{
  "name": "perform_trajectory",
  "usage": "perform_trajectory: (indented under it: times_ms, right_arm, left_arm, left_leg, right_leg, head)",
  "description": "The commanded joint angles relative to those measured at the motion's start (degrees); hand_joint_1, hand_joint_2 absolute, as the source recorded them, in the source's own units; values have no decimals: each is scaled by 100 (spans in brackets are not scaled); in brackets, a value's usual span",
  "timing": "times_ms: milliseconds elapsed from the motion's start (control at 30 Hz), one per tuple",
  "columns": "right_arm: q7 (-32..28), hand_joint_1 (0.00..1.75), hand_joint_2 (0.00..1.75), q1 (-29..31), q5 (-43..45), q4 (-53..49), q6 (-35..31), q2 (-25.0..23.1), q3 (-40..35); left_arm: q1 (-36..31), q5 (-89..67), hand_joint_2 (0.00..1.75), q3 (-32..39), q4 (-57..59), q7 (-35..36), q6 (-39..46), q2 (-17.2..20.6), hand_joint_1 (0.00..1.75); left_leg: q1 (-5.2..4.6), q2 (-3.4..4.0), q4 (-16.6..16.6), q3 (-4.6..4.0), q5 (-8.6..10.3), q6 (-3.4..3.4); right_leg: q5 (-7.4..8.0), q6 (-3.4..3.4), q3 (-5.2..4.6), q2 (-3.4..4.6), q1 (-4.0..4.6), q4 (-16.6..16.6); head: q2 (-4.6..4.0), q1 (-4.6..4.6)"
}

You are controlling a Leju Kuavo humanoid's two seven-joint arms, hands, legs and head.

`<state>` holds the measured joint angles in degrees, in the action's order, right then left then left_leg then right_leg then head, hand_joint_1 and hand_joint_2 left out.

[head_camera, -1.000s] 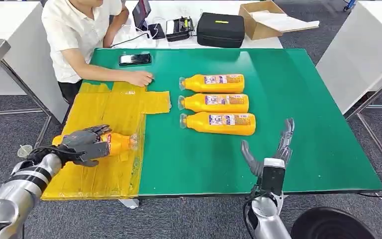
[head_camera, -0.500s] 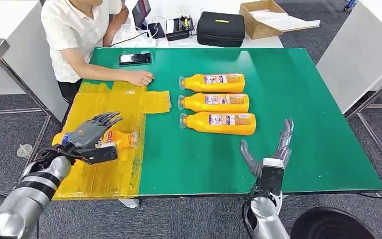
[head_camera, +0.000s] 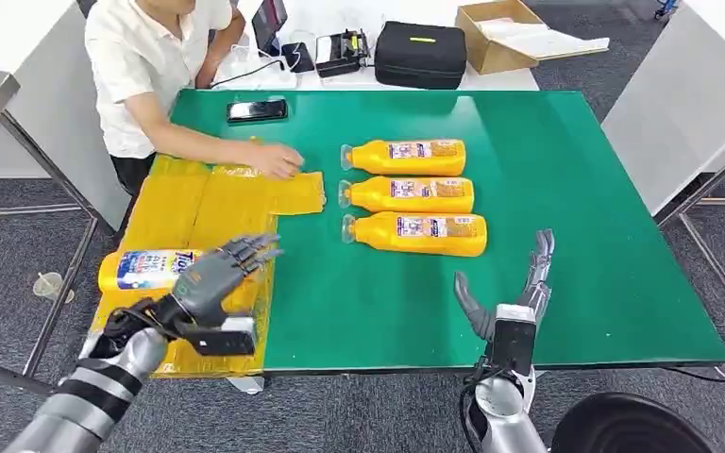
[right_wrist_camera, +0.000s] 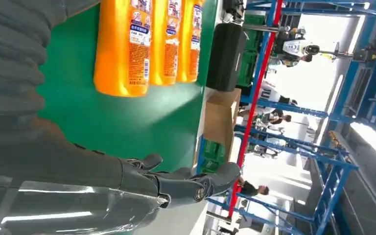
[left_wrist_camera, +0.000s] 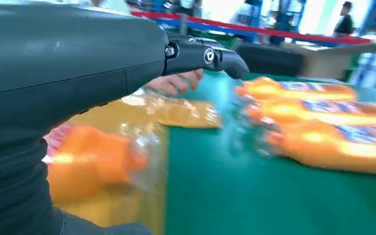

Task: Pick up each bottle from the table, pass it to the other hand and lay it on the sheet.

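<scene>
One orange bottle [head_camera: 146, 268] lies on the yellow sheet [head_camera: 198, 212] at the table's left edge, also blurred in the left wrist view as the bottle [left_wrist_camera: 90, 164]. My left hand [head_camera: 212, 283] hovers open over its right half, fingers spread, holding nothing. Three more orange bottles [head_camera: 415, 193] lie side by side on the green table [head_camera: 547, 160], caps to the left; the right wrist view shows these bottles [right_wrist_camera: 147, 44] too. My right hand [head_camera: 514, 293] stands open at the front edge, below the nearest bottle [head_camera: 420, 233].
A person sits at the far left with a hand [head_camera: 278, 160] resting on the sheet's far part. A phone [head_camera: 257, 110] lies on the table's far left. A black case [head_camera: 420, 55] and a cardboard box [head_camera: 505, 33] stand behind the table.
My left hand has risen from the bottle on the sheet and moved right and nearer, fingers spread. The person's hand shifted slightly onto the sheet. My right hand stayed put.
</scene>
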<state>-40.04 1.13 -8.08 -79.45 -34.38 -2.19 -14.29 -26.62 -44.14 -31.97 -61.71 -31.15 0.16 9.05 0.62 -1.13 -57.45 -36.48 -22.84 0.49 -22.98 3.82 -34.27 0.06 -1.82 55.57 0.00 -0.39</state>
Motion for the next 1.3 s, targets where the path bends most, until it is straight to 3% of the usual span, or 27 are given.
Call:
perform_trajectory:
  times_ms: [33,67,100,133,200,233,333,400,467,800,1033,1200,1300]
  right_arm:
    - [4,0,175,507,-574,1404,-72,246,-144]
    - [4,0,175,507,-574,1404,-72,246,-144]
    - [4,0,175,812,-1134,2165,-80,355,-261]
    - [4,0,175,1035,-1620,2539,-374,382,-230]
    - [4,0,175,1377,-2254,3031,-313,418,-25]
    - [120,0,175,1508,-2854,3179,-533,495,63]
    - [457,0,175,1726,-3712,3406,-406,712,-12]
    - [903,0,175,1926,-4391,3751,-239,899,-215]
    - [964,0,175,2029,-4395,3955,122,1011,-212]
    - [1375,0,175,2371,-4805,4515,564,1160,-382]
    - [2267,0,175,2400,-5511,4424,1246,1446,-886]
    - [2326,0,175,2379,-5444,4366,1416,1465,-856]
    - [2395,0,175,2333,-5059,4311,2189,1514,-781]
  left_arm:
    - [68,477,175,-640,-643,31,-154,173,0]
    - [68,477,175,-640,-643,31,-154,173,0]
    - [186,836,175,-477,-717,35,-188,-3,0]
    - [445,1485,175,-122,-798,73,-272,-418,0]
    - [826,2193,175,169,-937,412,-366,-1079,0]
    - [1171,3727,175,635,-833,1090,-894,-1707,0]
    - [1242,4111,175,288,-413,995,-465,-1982,0]
    - [1215,4437,175,49,-216,986,-493,-1986,0]
    - [1227,4227,175,-175,-330,822,-255,-1907,0]
    - [1230,3948,175,-83,-750,742,162,-1859,0]
    - [1296,3715,175,26,-823,858,331,-1849,0]
    - [1323,3697,175,61,-849,884,338,-1837,0]
    - [1346,3723,175,132,-840,963,304,-1831,0]
  left_leg:
    - [5,15,2,16,-6,1]
    - [7,20,-2,24,-13,2]
    - [8,22,-6,33,-18,2]
    - [2,2,1,15,-5,1]
    - [1,17,9,29,-6,6]
    - [3,23,7,40,-12,7]
    - [-12,-1,4,28,-6,13]
    - [-11,-6,0,29,-8,13]
    - [-16,0,-3,29,-12,13]
    - [-17,6,-5,6,-7,8]
    - [-17,4,-6,11,-9,8]
    - [-13,7,-7,11,-11,7]
    - [-13,3,-5,13,-9,7]
  right_leg:
    - [0,-12,18,8,8,-10]
    - [-4,-19,27,10,11,-8]
    - [-9,-26,36,8,14,-5]
    - [-3,-15,19,-3,5,-6]
    - [5,-11,33,13,5,-21]
    - [1,-18,45,15,8,-23]
    - [-1,-6,35,-12,-6,-19]
    - [-4,-8,41,-11,-6,-19]
    - [-4,-11,40,-5,-7,-16]
    - [2,-8,13,4,-3,-8]
    - [-2,-10,18,0,-6,-6]
    - [-2,-13,20,3,-3,-7]
    - [-1,-13,23,-1,-3,-8]
  head:
    - [0,2]
    - [0,2]
    - [0,2]
    - [0,2]
    - [0,0]
    - [0,2]
    - [0,2]
    - [0,2]
    - [0,2]
    - [0,0]
    - [0,0]
    - [0,0]
    - [0,0]
